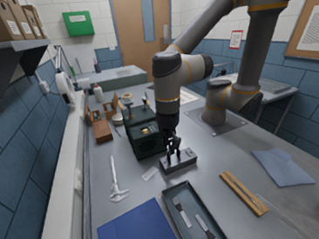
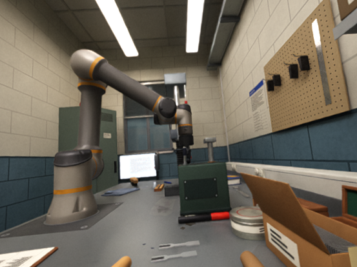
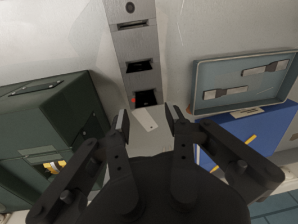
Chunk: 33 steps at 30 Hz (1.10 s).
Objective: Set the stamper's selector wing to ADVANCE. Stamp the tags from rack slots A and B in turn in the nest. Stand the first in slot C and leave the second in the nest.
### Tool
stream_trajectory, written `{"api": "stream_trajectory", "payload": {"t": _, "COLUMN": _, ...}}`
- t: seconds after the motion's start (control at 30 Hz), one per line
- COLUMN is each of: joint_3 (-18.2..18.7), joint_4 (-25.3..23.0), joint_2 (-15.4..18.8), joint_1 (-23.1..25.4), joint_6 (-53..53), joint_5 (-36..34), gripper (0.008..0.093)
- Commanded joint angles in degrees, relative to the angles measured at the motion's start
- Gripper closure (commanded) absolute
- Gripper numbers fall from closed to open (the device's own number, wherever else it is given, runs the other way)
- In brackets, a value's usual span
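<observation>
A pale tag (image 3: 144,119) (image 1: 149,173) lies flat on the bench just off the near end of the grey slotted rack (image 3: 137,56) (image 1: 178,160), close under the fingertips. The rack's two nearer slots each hold a dark standing tag; the far slot is empty. The dark green stamper (image 3: 42,118) (image 1: 146,135) (image 2: 203,187) sits to the rack's left, with a yellow part showing in its front opening (image 3: 52,166). My gripper (image 3: 146,121) (image 1: 171,152) hangs over the rack's near end, and it is open and holds nothing.
Behind the stamper stand small boxes, a round tin (image 2: 248,221) and a red-and-black marker (image 2: 204,217). Right of the rack a grey tray (image 3: 243,80) (image 1: 196,224) holds metal test strips, partly over a blue folder (image 1: 142,233). A white caliper (image 1: 115,179) lies toward the bench's wall-side edge.
</observation>
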Motion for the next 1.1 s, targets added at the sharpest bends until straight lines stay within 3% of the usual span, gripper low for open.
{"api": "stream_trajectory", "payload": {"t": 0.0, "joint_3": -0.33, "joint_4": 0.55, "joint_2": -0.33, "joint_1": 0.0, "joint_6": 0.0, "joint_5": 0.0, "gripper": 0.0484}}
{"api": "stream_trajectory", "payload": {"t": 0.3, "joint_3": -2.31, "joint_4": 4.34, "joint_2": -2.05, "joint_1": 0.0, "joint_6": 0.0, "joint_5": 0.0, "gripper": 0.0484}}
{"api": "stream_trajectory", "payload": {"t": 1.07, "joint_3": -2.44, "joint_4": 4.55, "joint_2": -2.16, "joint_1": 0.0, "joint_6": 0.0, "joint_5": 0.0, "gripper": 0.0484}}
